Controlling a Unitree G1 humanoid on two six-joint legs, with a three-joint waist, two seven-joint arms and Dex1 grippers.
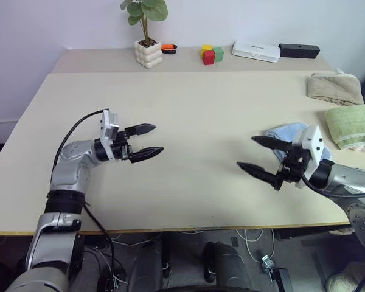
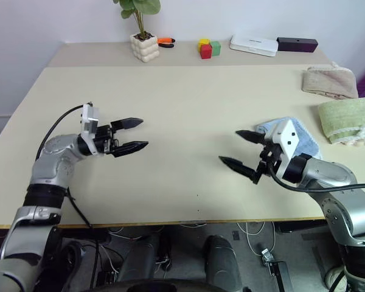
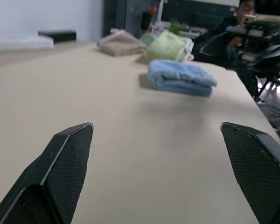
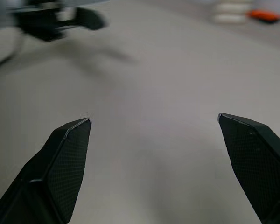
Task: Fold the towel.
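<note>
The towel [image 2: 292, 135] lies folded on the bench [image 2: 182, 109], just behind the right gripper [image 2: 243, 149]; left gripper [image 2: 131, 135] well apart; both jaws spread wide, grasping nothing

The towel [image 3: 179, 78] is light blue terry cloth, already folded into a small, thick bundle of several stacked layers. It lies flat on the tabletop [image 1: 188, 109], near the right edge and about midway between the front and back edges. One long side shows a rounded fold with the layers piled neatly above it (the nap looks soft and slightly rumpled on top). From the head views only part of it shows, a pale blue patch on the beige surface.
</note>
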